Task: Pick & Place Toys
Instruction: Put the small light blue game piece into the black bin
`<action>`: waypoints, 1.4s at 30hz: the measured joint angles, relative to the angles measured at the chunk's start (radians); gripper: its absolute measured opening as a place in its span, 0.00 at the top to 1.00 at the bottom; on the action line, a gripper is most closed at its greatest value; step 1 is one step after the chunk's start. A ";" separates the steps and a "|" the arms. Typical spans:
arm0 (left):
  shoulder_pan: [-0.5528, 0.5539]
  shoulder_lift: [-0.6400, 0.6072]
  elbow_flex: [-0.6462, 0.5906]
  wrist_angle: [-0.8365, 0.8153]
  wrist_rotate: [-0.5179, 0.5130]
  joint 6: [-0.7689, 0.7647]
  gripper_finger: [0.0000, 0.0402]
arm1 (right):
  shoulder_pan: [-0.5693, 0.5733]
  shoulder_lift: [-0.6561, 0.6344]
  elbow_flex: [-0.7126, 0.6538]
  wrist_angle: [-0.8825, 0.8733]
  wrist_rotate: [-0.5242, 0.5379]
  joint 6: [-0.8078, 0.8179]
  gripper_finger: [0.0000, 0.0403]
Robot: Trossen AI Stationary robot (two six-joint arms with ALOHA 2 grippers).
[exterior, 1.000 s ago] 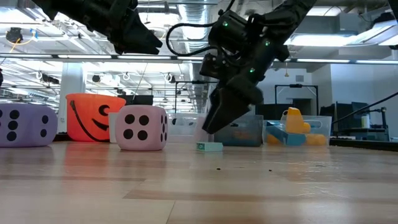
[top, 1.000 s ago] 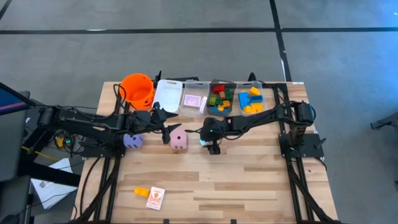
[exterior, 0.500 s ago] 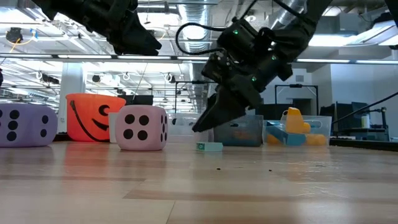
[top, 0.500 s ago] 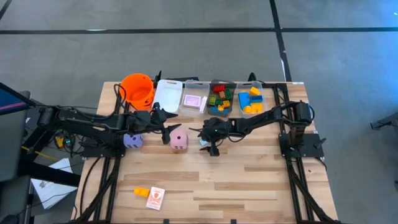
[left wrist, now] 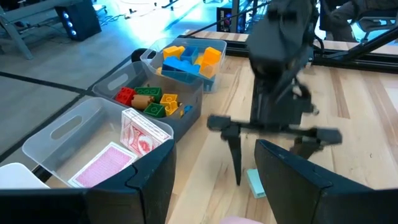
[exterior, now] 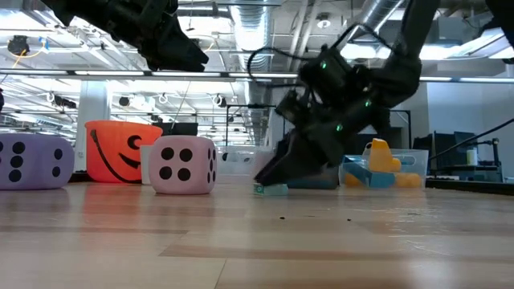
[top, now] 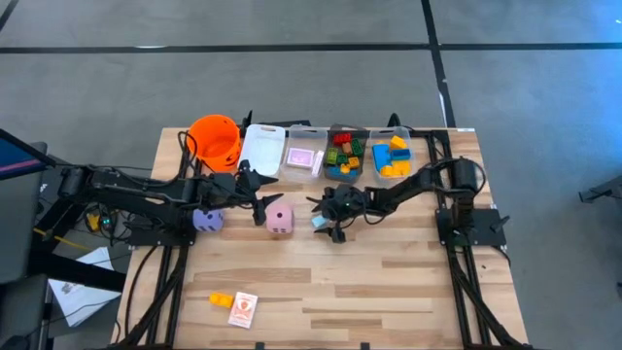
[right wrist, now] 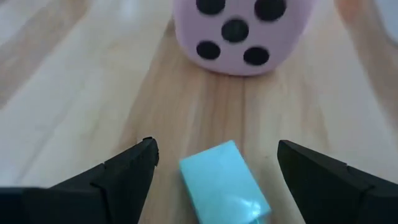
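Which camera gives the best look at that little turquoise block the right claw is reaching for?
The right wrist view: the turquoise block lies large and unobstructed between the open right gripper's fingers. The low view shows it side-on, the left wrist view catches a corner, and the high view shows a speck.

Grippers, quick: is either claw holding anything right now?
Left gripper: open, empty, raised near the pink die.
Right gripper: open, straddling the light-blue brick, not gripping.

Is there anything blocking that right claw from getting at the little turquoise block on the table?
Nothing visible does. The right gripper is open and low over the table, its fingers on either side of the turquoise block, with only bare wood between them. The pink die sits beyond the block, clear of it. The left gripper hovers above that die.
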 joint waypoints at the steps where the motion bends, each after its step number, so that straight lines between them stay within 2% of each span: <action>1: 0.000 0.000 0.000 0.001 0.000 0.000 0.48 | -0.001 0.028 0.008 0.020 -0.005 0.000 0.18; 6: 0.000 0.000 0.000 0.002 0.000 0.000 0.48 | -0.004 0.154 0.040 0.150 -0.055 0.029 0.18; 10: 0.000 0.000 0.000 0.002 0.000 0.000 0.48 | -0.004 0.198 0.056 0.168 -0.071 0.041 0.20; 19: 0.000 0.000 0.000 0.001 0.000 0.000 0.48 | -0.015 0.202 0.057 0.150 -0.077 0.022 0.36; 29: 0.000 0.000 0.000 -0.004 0.000 0.007 0.48 | -0.015 0.200 0.060 0.132 -0.069 0.035 0.49; 35: 0.000 0.000 0.000 -0.004 0.000 0.011 0.48 | -0.015 0.200 0.060 0.134 -0.062 0.115 0.69; 42: 0.001 0.000 0.000 0.002 0.000 0.011 0.48 | -0.009 0.173 0.053 0.134 -0.061 0.193 0.70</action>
